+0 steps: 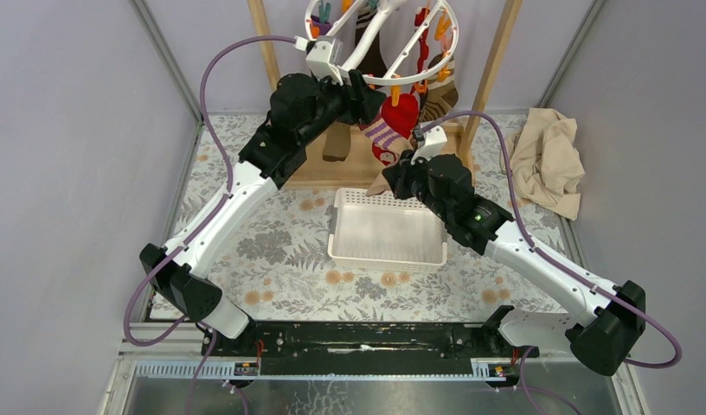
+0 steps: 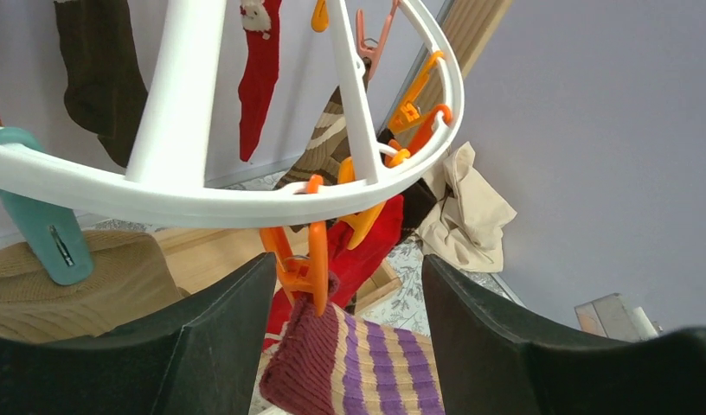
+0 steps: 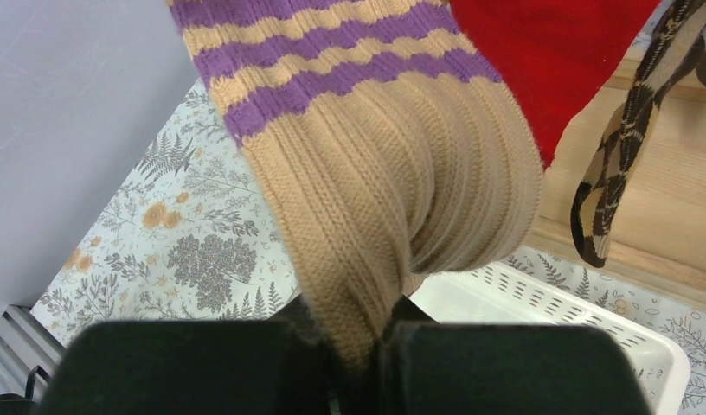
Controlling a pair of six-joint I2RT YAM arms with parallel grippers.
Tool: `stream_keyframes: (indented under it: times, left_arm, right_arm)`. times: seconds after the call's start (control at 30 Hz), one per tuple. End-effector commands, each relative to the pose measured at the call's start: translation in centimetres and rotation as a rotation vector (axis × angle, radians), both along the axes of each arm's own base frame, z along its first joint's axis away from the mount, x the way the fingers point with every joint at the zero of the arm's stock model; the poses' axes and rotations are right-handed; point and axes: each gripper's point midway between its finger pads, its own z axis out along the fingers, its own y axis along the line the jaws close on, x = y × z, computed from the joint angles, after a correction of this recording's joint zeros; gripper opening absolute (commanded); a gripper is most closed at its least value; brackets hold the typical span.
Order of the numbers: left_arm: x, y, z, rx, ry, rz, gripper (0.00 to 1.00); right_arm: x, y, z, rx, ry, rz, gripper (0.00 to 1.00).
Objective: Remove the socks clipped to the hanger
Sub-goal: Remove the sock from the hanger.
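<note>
hanger [image 1: 373, 39] ring hangs at the back, socks dangling under it. purple-striped sock [image 3: 375, 173] hangs long axis slanted, cuff up in an orange clip [image 2: 299, 264], tan end down. right gripper [image 3: 367, 337] is clenched on that tan end, arm stretched over the white basket [image 1: 388, 233]. left gripper [image 2: 345, 285] is raised to the rim, jaws spread either side of the clip.

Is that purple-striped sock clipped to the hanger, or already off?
Clipped on. In the left wrist view an orange clip bites the purple-striped sock at its maroon cuff; the right gripper pinches its tan end.
</note>
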Motion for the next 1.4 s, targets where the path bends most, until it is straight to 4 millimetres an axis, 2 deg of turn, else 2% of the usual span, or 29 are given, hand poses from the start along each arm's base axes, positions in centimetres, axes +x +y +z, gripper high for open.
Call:
stream_keyframes:
  times: [0.0, 0.43, 0.63, 1.2, 1.37]
  left_arm:
    - [0.9, -0.1, 0.3, -0.012, -0.054, -0.021, 0.69]
    - [1.6, 0.1, 0.1, -0.039, -0.076, -0.056, 0.69]
    - [2.3, 0.2, -0.1, -0.050, -0.061, -0.057, 0.59]
    - [2.8, -0.1, 0.7, -0.074, -0.081, -0.054, 0.56]
    - [2.9, -0.1, 0.7, -0.072, -0.080, -0.049, 0.48]
  right_arm:
    - [-0.5, 0.2, 4.0, 0.056, -0.074, 0.017, 0.00]
    - [-0.4, 0.3, 3.5, 0.046, -0.065, 0.019, 0.00]
    - [-0.4, 0.3, 3.5, 0.045, -0.065, 0.017, 0.00]
    - [-0.5, -0.1, 3.1, 0.036, -0.066, 0.011, 0.00]
    - [-0.5, -0.1, 2.9, 0.031, -0.063, 0.009, 0.00]
